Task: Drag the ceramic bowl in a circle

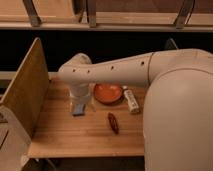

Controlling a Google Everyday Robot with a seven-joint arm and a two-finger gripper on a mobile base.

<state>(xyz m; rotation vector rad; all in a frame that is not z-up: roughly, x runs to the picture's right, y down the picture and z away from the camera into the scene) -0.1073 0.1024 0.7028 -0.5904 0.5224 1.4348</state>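
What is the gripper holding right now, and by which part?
Nothing. The gripper is beside the ceramic bowl, not on it, right over a bluish object on the table.

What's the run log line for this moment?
claw: open, raised, image-left of ceramic bowl | ceramic bowl: on table, not held | drag: not begun

We are looking down from high up, on the base side of the arm (115, 70), facing forward across the wooden table (75, 132) toward the dark band (100, 47) behind it. We are sitting close: the arm's bulk is filling the right of the frame, and the gripper (80, 106) is hanging left of centre above the table's far half.
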